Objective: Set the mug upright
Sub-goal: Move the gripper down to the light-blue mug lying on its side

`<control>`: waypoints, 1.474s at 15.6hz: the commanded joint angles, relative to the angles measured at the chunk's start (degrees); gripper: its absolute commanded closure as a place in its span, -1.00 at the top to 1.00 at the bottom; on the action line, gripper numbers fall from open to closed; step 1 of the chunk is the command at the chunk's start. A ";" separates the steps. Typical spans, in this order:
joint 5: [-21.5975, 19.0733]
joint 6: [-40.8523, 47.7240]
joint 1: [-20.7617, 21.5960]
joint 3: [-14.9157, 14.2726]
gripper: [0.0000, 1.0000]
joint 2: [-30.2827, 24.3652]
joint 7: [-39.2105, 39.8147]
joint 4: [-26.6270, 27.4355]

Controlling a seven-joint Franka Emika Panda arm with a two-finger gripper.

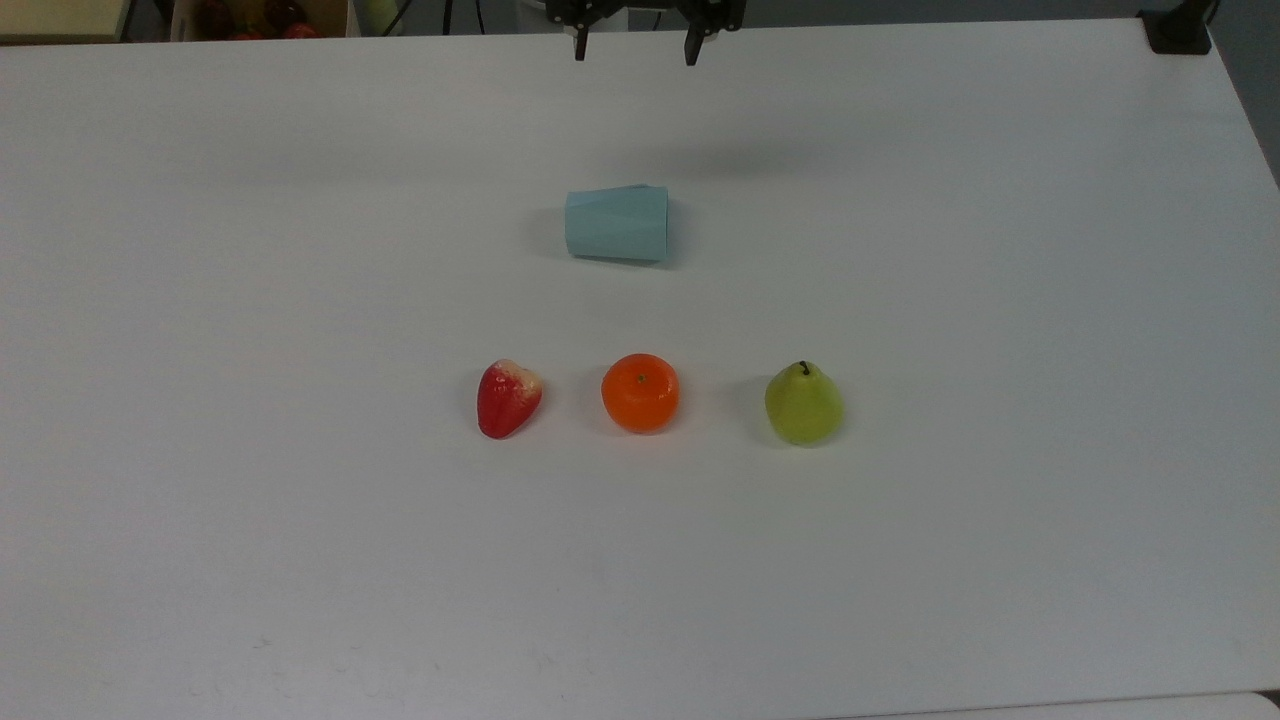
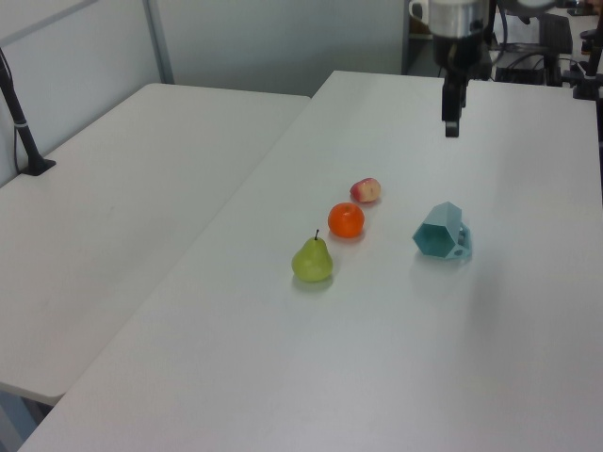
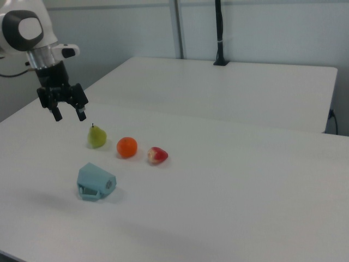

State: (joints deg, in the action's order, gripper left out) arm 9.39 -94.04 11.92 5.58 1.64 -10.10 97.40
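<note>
Across the top view from left to right, the white table point(image 1: 1000, 300) carries a red strawberry-shaped fruit point(image 1: 508, 398), an orange point(image 1: 640, 392) and a green pear point(image 1: 803, 404) in one row, all three well apart from one another and glossy like moulded models. The mug point(image 1: 616, 224) lies on its side farther up the table, directly above the orange in the top view, a pale blue matte cup with flat angular facets. Its long axis runs along the top view's left-right line, the narrower base toward the top view's left and the wider rim toward the top view's right. In the right view a small handle shows underneath, against the table, so the mug point(image 3: 95, 182) probably rests steadily and is unlikely to roll. The gripper point(image 1: 634, 52) hangs at the far edge of the table, its two dark fingers spread apart with nothing between them, and the right view shows it well above the surface. The mug lies below the gripper in the top view, offset a little toward the top view's left and clearly apart from it. In the left view the gripper point(image 2: 452, 122) sits beyond the mug point(image 2: 441, 232), high over the bare tabletop. To stand the mug up, the gripper would most likely need to descend toward the rim end.
</note>
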 commanded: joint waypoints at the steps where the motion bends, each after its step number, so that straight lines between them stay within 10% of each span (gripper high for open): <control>1: 9.57 2.54 7.23 -0.14 1.00 2.57 -8.69 1.22; 9: 24.78 5.97 17.25 -0.14 1.00 15.66 -27.05 1.13; 17: 34.98 8.25 17.61 -0.14 0.86 25.33 -40.25 1.13; 23: 36.14 8.96 16.82 -0.22 0.04 25.96 -40.79 3.59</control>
State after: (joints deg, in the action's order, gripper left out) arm 44.81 -86.01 28.57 5.57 28.29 -49.95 99.82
